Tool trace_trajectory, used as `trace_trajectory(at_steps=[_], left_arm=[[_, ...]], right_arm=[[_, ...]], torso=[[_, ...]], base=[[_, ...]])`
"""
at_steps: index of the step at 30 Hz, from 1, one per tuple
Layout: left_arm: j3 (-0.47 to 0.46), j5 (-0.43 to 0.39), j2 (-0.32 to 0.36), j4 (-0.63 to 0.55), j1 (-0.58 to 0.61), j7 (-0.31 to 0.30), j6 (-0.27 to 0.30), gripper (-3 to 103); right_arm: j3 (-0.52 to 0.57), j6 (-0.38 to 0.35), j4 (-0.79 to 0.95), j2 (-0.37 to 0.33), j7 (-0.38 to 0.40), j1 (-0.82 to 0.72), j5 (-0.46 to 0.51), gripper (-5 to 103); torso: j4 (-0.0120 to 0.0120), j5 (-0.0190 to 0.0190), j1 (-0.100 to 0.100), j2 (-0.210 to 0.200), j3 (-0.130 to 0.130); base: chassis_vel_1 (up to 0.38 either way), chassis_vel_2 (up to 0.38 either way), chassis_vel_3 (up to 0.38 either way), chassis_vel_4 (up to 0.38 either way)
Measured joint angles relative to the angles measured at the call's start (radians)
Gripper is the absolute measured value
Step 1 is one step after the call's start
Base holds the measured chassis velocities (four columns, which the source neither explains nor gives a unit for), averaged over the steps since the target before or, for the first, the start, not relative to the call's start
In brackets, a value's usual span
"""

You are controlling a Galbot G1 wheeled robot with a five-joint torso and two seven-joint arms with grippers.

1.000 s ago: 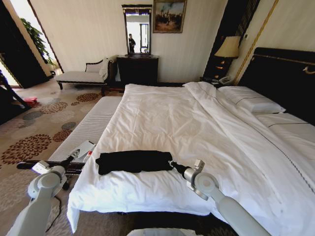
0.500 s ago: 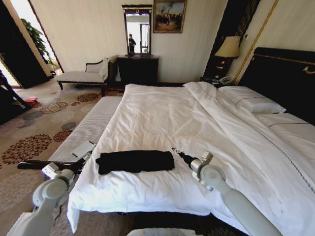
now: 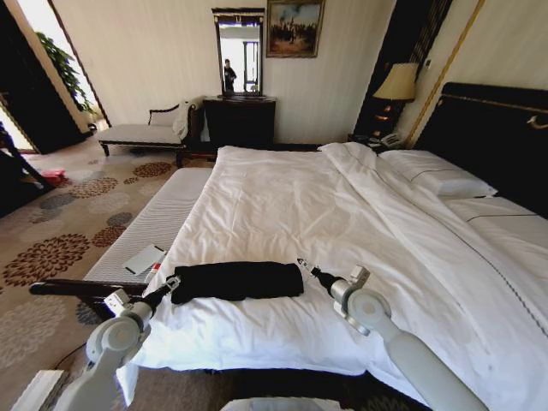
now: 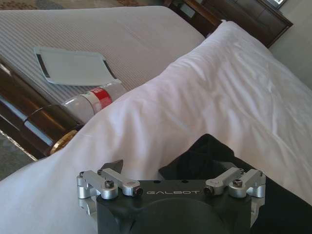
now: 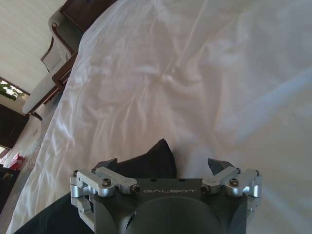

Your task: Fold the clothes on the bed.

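Lying as a narrow black band across the foot end of the bed [image 3: 342, 205], on the white duvet [image 3: 282, 197]: the T-shirt [image 3: 237, 280], already gathered lengthwise, lettering hidden. Judged from this shape, about halfway folded; probably left to do, bringing one short end over the other into a compact packet. At one short end of the T-shirt, nearest the bed's outer edge, the left gripper [image 3: 169, 283], jaws spread wide, fingertips over the black cloth, nothing pinched. Near the opposite short end, just beside the cloth, the right gripper [image 3: 303, 266], jaws also spread wide, holding nothing. Beyond the bed's edge on the striped bench [image 4: 122, 34], a white card [image 4: 73, 65] and a bottle with red label [image 4: 95, 99], well apart from the T-shirt.
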Motion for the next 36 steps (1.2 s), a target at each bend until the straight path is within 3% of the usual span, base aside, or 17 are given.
trace_trajectory(at_steps=[2, 9, 21, 29, 32, 36], left_arm=[[0.008, 0.001, 0.014, 0.081, -0.050, -0.002, 0.002, 100], [0.020, -0.018, 0.026, 0.174, -0.143, -0.018, 0.013, 100], [-0.067, -0.077, 0.056, -0.010, -0.103, -0.020, 0.006, 100], [-0.118, -0.108, 0.091, -0.050, -0.098, -0.047, 0.006, 100], [-0.126, -0.108, 0.096, -0.050, -0.090, -0.049, 0.006, 100], [-0.128, -0.096, 0.095, -0.046, -0.083, -0.051, 0.006, 100]], right_arm=[[-0.012, -0.010, 0.003, 0.007, 0.008, -0.006, -0.004, 100], [-0.020, -0.028, -0.013, 0.011, 0.028, -0.011, -0.004, 100], [-0.039, -0.043, -0.048, 0.044, 0.030, -0.032, 0.005, 100], [-0.057, -0.046, -0.073, 0.087, 0.007, -0.021, 0.030, 103], [-0.058, -0.039, -0.076, 0.097, -0.006, -0.018, 0.034, 100], [-0.055, -0.025, -0.070, 0.104, -0.027, -0.015, 0.045, 79]], torso=[[-0.0001, 0.0008, 0.000, 0.000, 0.000], [0.0001, -0.0007, 0.000, 0.000, 0.000], [0.0004, 0.0000, 0.000, 0.000, 0.000], [0.0001, -0.0001, 0.000, 0.000, 0.000], [0.0003, -0.0001, 0.000, 0.000, 0.000], [0.0003, 0.0001, 0.000, 0.000, 0.000]], base=[[0.000, 0.000, 0.000, 0.000], [0.000, 0.000, 0.000, 0.000], [0.000, 0.000, 0.000, 0.000], [0.000, 0.000, 0.000, 0.000], [0.000, 0.000, 0.000, 0.000], [0.000, 0.000, 0.000, 0.000]])
